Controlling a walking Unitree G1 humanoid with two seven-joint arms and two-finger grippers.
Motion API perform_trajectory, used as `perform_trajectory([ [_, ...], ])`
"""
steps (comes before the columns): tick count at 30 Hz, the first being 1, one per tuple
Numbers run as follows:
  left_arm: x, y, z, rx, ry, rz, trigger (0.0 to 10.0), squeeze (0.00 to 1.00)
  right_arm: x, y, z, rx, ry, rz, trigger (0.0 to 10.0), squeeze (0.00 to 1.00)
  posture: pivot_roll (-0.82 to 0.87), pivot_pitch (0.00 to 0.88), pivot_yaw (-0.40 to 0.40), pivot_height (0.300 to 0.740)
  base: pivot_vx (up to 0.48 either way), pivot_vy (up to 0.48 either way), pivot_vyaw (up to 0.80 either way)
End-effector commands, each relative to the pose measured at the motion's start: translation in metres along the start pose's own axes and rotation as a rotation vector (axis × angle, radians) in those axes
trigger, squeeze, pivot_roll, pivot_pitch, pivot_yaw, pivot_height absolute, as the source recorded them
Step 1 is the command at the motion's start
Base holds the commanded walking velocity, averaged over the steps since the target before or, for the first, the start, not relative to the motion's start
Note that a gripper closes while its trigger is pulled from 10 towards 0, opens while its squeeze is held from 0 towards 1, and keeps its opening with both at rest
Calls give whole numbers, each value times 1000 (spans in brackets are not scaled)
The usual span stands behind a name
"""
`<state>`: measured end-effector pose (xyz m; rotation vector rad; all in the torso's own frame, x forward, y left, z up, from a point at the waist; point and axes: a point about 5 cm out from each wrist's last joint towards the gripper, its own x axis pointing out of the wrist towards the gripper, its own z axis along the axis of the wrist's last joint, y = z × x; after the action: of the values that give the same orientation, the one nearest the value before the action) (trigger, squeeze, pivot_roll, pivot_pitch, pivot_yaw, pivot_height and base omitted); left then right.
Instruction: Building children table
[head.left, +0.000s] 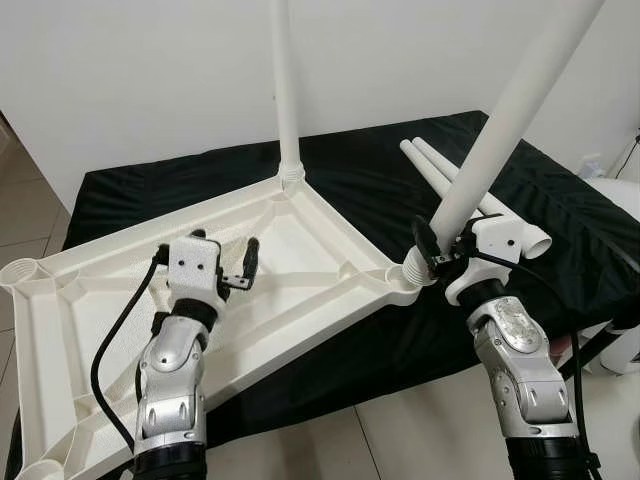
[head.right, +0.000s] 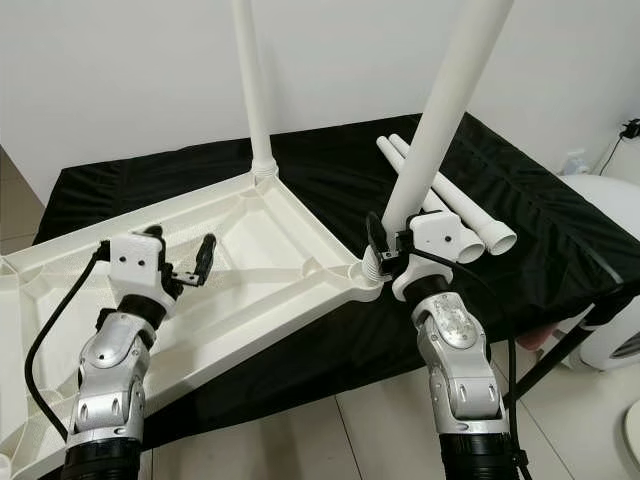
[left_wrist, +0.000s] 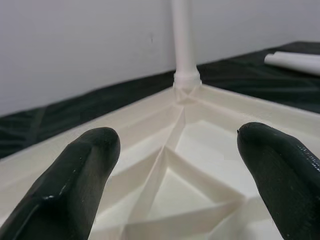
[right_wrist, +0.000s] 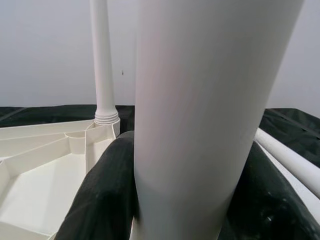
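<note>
Right eye view has the right gripper (head.right: 385, 245) clenched on a tilted leg (head.right: 440, 110) at the tabletop (head.right: 250, 250) corner socket, so cross-threading looms, while the left gripper (head.right: 190, 262) hovers released.

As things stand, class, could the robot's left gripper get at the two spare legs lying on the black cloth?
Probably not. The left gripper hovers open over the upturned tabletop, while the spare legs lie beyond the right gripper and the tilted leg it clamps.
</note>
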<state>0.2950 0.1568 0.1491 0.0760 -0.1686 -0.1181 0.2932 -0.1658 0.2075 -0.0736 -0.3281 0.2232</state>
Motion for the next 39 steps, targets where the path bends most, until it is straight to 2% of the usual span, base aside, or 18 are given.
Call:
perform_trajectory([
  [1, -23, -6, -33, -66, 143, 218, 10000, 0, 0, 1, 0, 0, -15, 0, 10000, 0, -92, 9, 54, 740, 0, 0, 0],
  [6, -20, -8, -35, -69, 159, 189, 10000, 0, -1, 2, -5, 10, -1, -5, 10000, 0, -92, 9, 54, 740, 0, 0, 0],
  [11, -9, -8, -35, -87, 173, 123, 10000, 0, -3, 0, -13, 27, 18, -18, 10000, 0, -88, 7, 49, 740, 0, 0, 0],
  [14, -5, -6, -30, -126, 186, 79, 10000, 0, -6, 3, -17, 31, 24, -19, 10000, 0, -90, 6, 55, 740, 0, 0, 0],
  [21, -9, -7, -23, -102, 158, 67, 10000, 0, -10, 14, -20, 55, 26, -10, 10000, 0, -98, 0, 65, 740, 0, 0, 0],
  [30, -8, -8, -18, -112, 141, 79, 10000, 0, -14, 17, -23, 63, 33, -12, 10000, 0, -96, 0, 69, 740, 0, 0, 0],
  [39, -7, -3, -10, -70, 112, 109, 10000, 0, -23, 24, -25, 74, 49, -1, 10000, 0, -96, 0, 71, 740, 0, 0, 0],
])
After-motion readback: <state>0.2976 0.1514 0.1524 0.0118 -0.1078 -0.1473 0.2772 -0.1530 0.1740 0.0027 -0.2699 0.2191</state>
